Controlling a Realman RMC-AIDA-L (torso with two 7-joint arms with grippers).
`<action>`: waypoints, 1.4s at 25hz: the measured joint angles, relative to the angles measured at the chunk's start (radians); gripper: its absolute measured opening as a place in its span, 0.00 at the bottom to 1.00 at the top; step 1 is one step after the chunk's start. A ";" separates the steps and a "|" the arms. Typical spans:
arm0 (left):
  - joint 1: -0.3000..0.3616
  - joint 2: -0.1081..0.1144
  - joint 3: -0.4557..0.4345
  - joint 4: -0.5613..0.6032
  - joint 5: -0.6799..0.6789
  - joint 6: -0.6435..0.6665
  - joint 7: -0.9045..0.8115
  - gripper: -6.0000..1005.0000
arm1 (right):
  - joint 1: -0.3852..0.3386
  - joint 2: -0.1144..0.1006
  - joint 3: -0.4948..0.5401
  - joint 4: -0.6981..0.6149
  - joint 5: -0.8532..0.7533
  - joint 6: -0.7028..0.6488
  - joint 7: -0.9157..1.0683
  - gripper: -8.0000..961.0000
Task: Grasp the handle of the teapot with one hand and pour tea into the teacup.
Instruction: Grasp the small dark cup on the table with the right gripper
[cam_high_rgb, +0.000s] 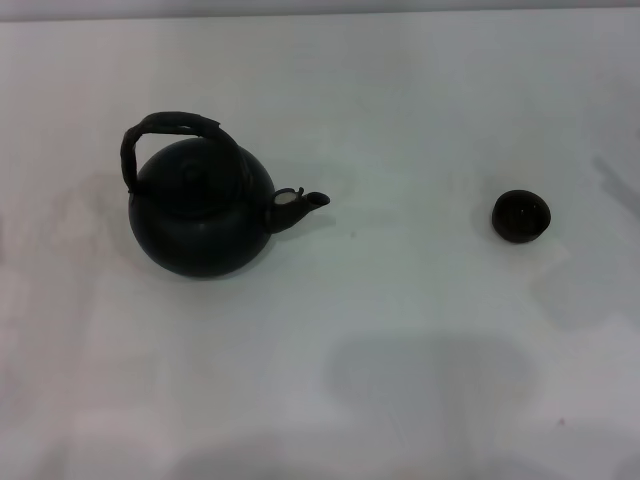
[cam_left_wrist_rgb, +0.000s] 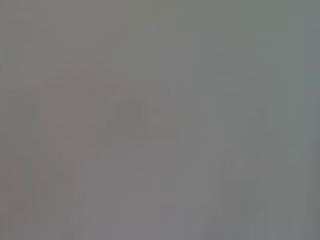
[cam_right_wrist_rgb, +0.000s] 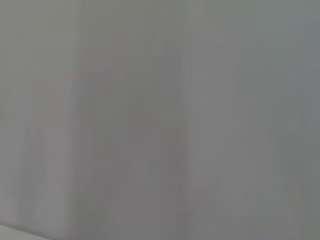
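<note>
The round black teapot (cam_high_rgb: 200, 215) stands upright on the white table (cam_high_rgb: 400, 100), left of centre in the head view. Its black ropey handle (cam_high_rgb: 175, 125) arches over the top. Its short spout (cam_high_rgb: 297, 208) has a black tip and points right, toward the teacup. The tiny black teacup (cam_high_rgb: 521, 216) stands well to the right of the teapot, apart from it. Neither gripper shows in any view. Both wrist views show only a plain grey surface.
The white table fills the head view, with its far edge near the top. Soft shadows lie on the table near the front edge and at the right side.
</note>
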 joint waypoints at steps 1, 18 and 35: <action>-0.002 0.000 0.000 0.000 0.000 0.000 0.000 0.44 | 0.001 0.000 0.000 0.000 0.000 0.000 0.000 0.88; -0.005 -0.001 0.000 0.000 0.000 -0.002 0.000 0.44 | 0.005 -0.003 -0.006 0.000 -0.005 -0.001 0.000 0.88; 0.001 0.002 0.000 0.000 0.000 -0.011 0.004 0.44 | -0.003 -0.031 -0.008 0.147 -0.206 0.042 0.159 0.88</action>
